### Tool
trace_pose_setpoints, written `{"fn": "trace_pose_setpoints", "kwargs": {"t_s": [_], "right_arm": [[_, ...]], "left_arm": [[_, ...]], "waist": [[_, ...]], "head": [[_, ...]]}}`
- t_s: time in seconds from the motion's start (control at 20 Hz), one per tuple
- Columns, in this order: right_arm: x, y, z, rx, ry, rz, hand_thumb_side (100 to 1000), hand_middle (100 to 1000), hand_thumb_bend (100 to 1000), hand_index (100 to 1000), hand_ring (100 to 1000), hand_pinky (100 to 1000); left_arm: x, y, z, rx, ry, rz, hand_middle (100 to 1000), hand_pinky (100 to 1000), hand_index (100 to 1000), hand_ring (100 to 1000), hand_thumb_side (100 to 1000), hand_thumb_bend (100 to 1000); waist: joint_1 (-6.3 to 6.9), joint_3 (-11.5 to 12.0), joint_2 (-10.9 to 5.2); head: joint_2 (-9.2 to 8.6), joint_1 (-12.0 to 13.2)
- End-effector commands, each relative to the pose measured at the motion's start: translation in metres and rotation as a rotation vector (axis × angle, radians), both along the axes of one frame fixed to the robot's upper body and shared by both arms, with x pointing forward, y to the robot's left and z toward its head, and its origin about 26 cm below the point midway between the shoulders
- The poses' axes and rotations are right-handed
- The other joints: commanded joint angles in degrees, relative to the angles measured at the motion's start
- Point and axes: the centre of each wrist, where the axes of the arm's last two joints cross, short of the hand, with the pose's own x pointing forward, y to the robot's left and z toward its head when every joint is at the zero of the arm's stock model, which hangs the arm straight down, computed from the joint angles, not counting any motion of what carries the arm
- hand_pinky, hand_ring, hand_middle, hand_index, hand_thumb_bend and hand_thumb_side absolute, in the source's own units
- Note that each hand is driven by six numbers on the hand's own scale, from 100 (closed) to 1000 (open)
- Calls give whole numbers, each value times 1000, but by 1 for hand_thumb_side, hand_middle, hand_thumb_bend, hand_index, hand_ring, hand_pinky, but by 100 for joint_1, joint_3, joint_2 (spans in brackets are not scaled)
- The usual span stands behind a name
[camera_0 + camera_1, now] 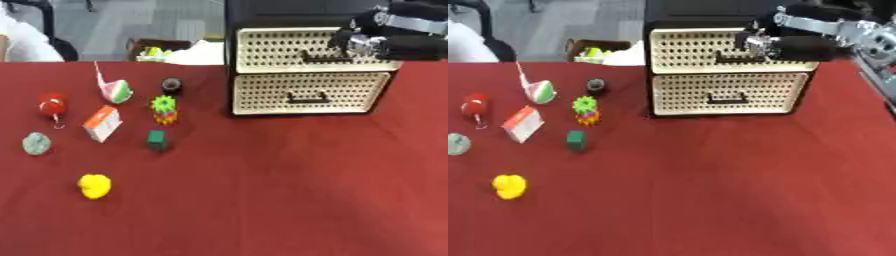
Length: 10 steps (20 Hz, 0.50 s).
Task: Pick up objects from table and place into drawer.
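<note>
Right hand (pixel 765 44) sits at the top drawer's handle (pixel 737 58), fingers curled at the dark bar, though contact can't be told. The 2 drawers (pixel 311 92) have cream perforated fronts in a black boxy frame, both closed. Left across the red cloth counter (pixel 280 190): a yellow lump (pixel 94 186), green cube (pixel 157 140), spiky green toy (pixel 164 106), red ball (pixel 52 104). The near counter lies open.

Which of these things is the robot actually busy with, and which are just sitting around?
In the job: right hand at the top drawer handle.

Lying about: small toys on the red table, such as the yellow toy and green block; box behind the table.
</note>
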Motion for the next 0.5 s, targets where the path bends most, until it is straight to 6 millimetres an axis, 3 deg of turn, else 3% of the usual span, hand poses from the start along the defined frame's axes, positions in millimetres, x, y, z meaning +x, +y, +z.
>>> {"fn": "trace_pose_setpoints", "kwargs": {"t_s": [0.05, 0.5], "right_arm": [[-1, -3, 5, -8, -9, -1, 1000, 100, 100, 792, 100, 100], [2, -5, -1, -31, -8, 6, 1000, 100, 100, 788, 100, 100]], "left_arm": [[-3, 1, 8, 10, -29, -5, 616, 468, 774, 582, 821, 100], [-3, 0, 8, 7, -29, -9, 616, 468, 774, 582, 823, 100]], "waist": [[-1, 13, -82], [17, 27, -50]], "head": [[-73, -10], [-94, -22]]}}
